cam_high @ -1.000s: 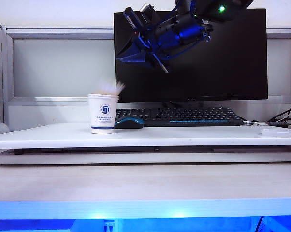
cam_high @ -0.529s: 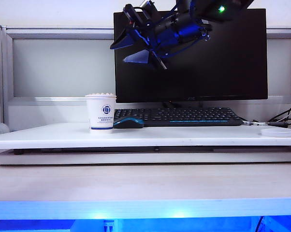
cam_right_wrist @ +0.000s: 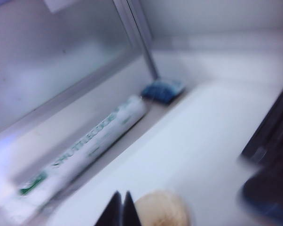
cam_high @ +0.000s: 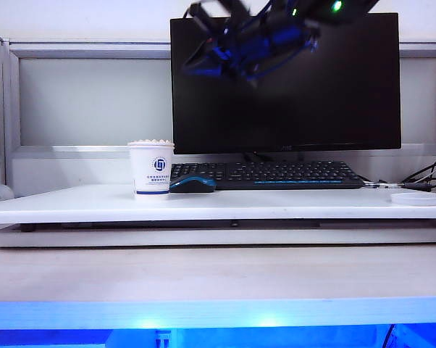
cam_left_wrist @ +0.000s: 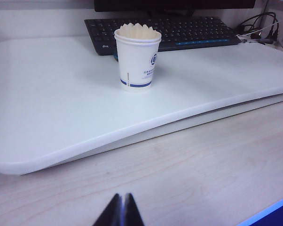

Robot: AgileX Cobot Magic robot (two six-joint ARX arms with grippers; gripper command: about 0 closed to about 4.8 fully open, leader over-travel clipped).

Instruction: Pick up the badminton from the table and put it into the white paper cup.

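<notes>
On the white table (cam_high: 73, 206), the white paper cup (cam_high: 151, 170) is being seen standing upright at the left, with the feather tips of the badminton (cam_high: 151, 142) showing just above its rim; the rest of the shuttlecock is being hidden by the cup wall. Just right of the cup, a blue and black mouse (cam_high: 193, 184) is lying a little behind it, then a black keyboard (cam_high: 276, 174) before a dark monitor (cam_high: 327, 94), then a small white round lid (cam_high: 416, 198) near the table's right end. The right gripper (cam_high: 214, 58) is being held high before the monitor, above and right of the cup, blurred, its jaws pressed together on nothing. The left gripper (cam_left_wrist: 122, 212) is being kept low over the wooden desk (cam_left_wrist: 188, 179), fingertips together, well apart from the cup. In the right wrist view, everything is being smeared by blur; a long white tube (cam_right_wrist: 80, 146) is being made out.
</notes>
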